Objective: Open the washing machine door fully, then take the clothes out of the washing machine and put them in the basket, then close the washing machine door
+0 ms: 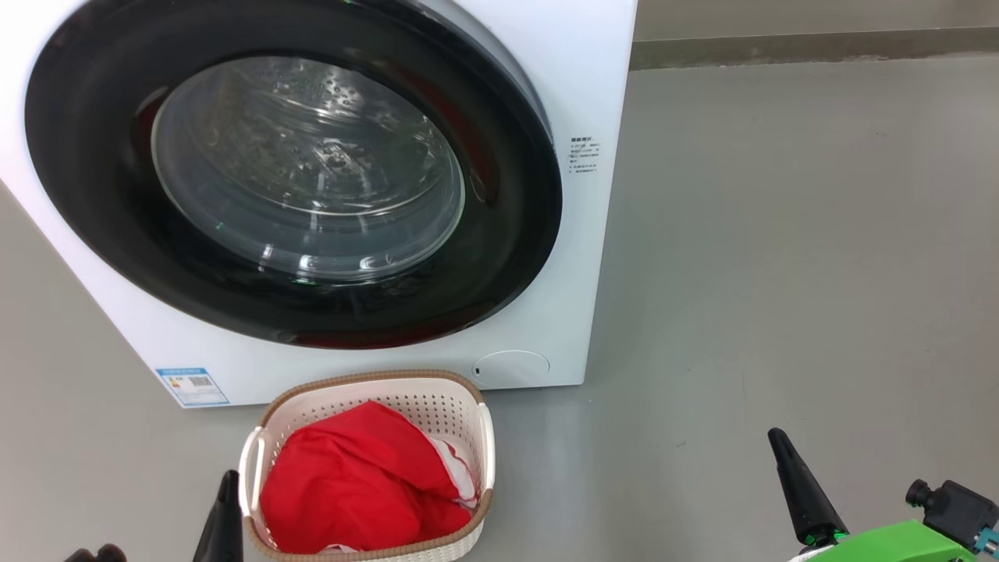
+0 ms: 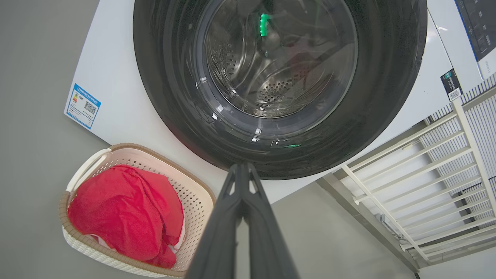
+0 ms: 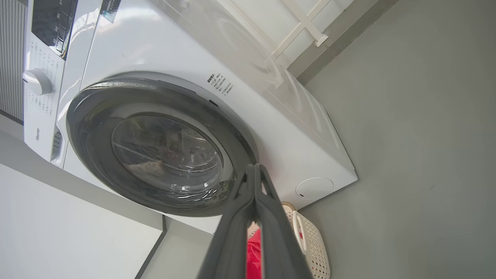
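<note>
We see the washing machine door (image 1: 296, 187), a wide glossy black ring around a bulging clear glass bowl, lying closed against the flat white front of the boxy washing machine (image 1: 577, 273); whether it is latched we cannot tell. Through the glass the perforated steel drum (image 2: 279, 89) glints with reflections. A small blue label (image 1: 191, 386) sits low on the front at the left, and a round flap (image 1: 511, 367) low at the right.

On the smooth grey floor (image 1: 780, 234), just before the machine's lower edge, stands the basket (image 1: 437, 398): a cream-white rounded rectangle of perforated plastic with a brown woven-look rim and white side handles. The clothes (image 1: 351, 484), soft bright red fabric with a sliver of white trim, lie heaped inside it, nearly up to the rim.

The left gripper (image 2: 242, 166) has its two long dark fingers pressed together at the tips, holding nothing, close beside the basket's left handle. The right gripper (image 3: 254, 167) is likewise pinched closed and empty, well apart to the right over bare floor.
</note>
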Motion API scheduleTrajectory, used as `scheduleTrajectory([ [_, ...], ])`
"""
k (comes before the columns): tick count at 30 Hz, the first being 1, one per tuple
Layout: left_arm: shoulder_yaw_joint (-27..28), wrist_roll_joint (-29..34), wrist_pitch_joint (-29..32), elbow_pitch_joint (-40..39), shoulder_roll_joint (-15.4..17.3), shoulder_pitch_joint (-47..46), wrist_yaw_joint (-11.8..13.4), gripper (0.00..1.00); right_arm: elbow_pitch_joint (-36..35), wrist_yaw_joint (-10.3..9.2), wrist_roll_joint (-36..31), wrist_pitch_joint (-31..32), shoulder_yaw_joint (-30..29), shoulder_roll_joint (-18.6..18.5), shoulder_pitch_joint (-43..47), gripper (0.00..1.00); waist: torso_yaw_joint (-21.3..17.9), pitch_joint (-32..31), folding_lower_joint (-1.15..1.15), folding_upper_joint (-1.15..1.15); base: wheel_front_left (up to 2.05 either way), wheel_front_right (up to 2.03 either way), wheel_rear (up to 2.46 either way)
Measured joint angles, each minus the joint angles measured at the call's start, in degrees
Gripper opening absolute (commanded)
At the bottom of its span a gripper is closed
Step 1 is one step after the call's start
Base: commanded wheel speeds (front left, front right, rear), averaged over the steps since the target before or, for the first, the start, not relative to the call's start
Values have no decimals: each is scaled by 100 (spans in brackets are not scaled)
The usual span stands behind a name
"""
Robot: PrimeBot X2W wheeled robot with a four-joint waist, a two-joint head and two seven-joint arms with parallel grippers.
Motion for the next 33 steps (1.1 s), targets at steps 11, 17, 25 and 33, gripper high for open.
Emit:
scheduleTrajectory([
  [11, 164, -644, 156, 218, -47, -172, -151, 0, 186, 0, 691, 58, -100, -4, -135, 0, 26, 14, 0, 0, 0, 0, 0],
  [17, 250, -983, 218, 357, -74, -219, -245, 0, 296, 0, 1061, 109, -135, -7, -215, 0, 41, 22, 0, 0, 0, 0, 0],
  [25, 393, -1412, 355, 515, -132, -310, -346, 0, 435, -1, 1530, 160, -200, -9, -253, 0, 60, 32, 0, 0, 0, 0, 0],
  [33, 513, -1844, 466, 681, -174, -487, -454, 0, 575, -1, 2046, 211, -283, -10, -386, 0, 79, 43, 0, 0, 0, 0, 0],
])
